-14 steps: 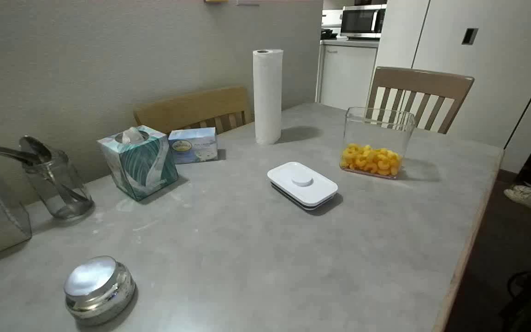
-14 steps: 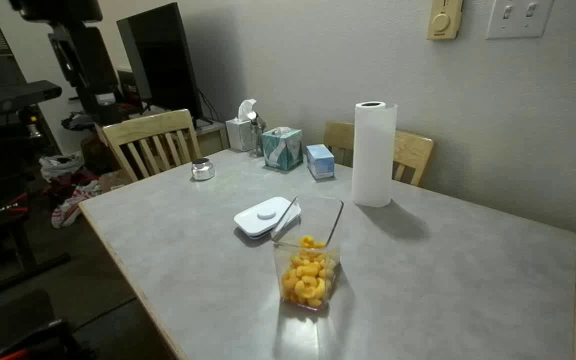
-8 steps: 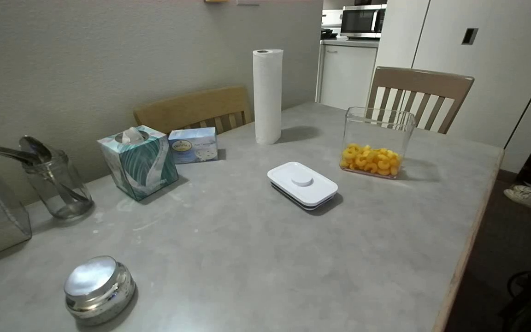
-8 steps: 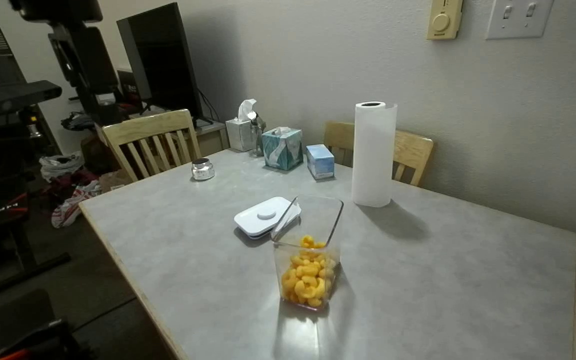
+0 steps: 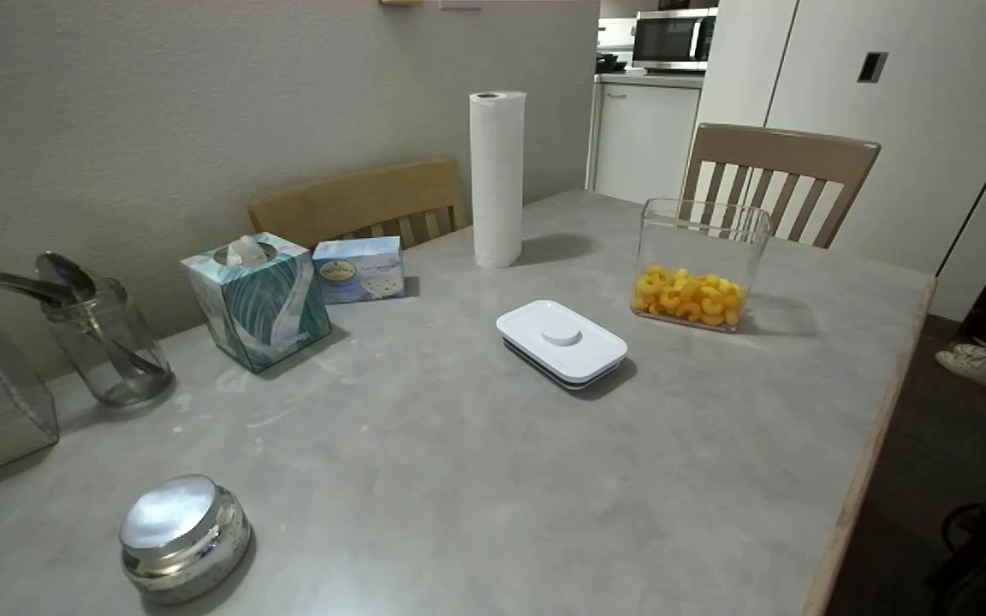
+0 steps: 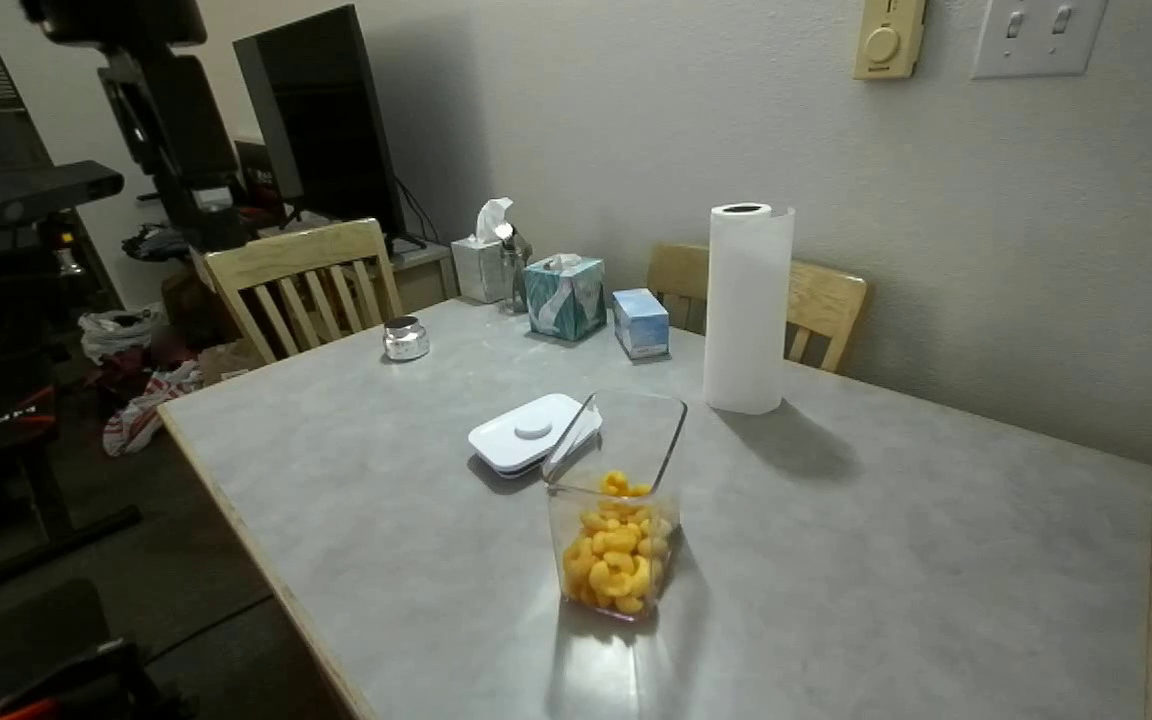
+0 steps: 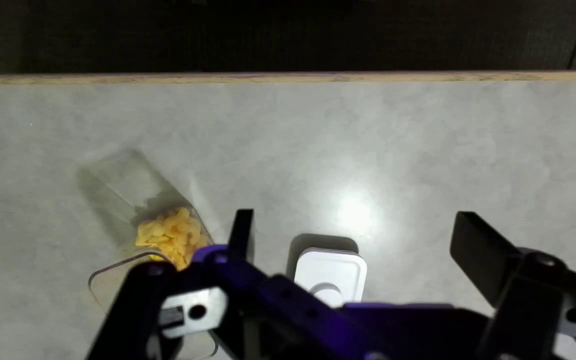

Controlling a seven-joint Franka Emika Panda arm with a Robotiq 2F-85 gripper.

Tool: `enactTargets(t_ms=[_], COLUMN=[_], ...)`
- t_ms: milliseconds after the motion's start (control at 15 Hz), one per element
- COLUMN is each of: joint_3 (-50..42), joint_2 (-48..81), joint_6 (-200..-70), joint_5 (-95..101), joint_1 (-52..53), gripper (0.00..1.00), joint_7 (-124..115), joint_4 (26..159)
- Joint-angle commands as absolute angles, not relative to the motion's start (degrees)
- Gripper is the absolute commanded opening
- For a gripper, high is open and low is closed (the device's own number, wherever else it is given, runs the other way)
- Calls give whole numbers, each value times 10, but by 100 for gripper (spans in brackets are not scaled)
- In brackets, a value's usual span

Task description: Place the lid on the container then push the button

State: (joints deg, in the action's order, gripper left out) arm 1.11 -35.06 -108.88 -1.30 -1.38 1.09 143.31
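Observation:
The white lid [image 5: 530, 322] lies flat on the grey table with its round button [image 5: 561, 333] facing up. Apart from it stands the container [image 5: 705, 241], a clear upright tub without cover, yellow pieces [image 6: 618, 550] filling its lower part. In an exterior view the tub's rim [image 6: 596, 493] overlaps a corner of the lid [image 6: 501, 440]. From the wrist I look down on my gripper [image 7: 358, 232], its jaws wide apart with nothing between them. Below it, the gripper body covers part of the lid [image 7: 340, 267] and part of the container [image 7: 118, 262].
A paper towel roll [image 5: 497, 180] stands behind the lid. A teal tissue box [image 5: 262, 299], a blue tea box [image 5: 362, 272] and a glass jar with cutlery [image 5: 112, 351] line the wall side. A silver pot [image 5: 185, 539] sits apart. The table edge [image 7: 288, 77] crosses the wrist view.

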Motion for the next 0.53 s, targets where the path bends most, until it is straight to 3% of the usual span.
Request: enactTargets(t_ms=[0, 467], joint_3=[-4, -39], joint_2=[-314, -206], joint_6=[-1121, -1200], joint_5=[-17, -46], joint_1=[-11, -8], gripper=[100, 100], joint_7=[13, 59], joint_4=[1440, 1438])
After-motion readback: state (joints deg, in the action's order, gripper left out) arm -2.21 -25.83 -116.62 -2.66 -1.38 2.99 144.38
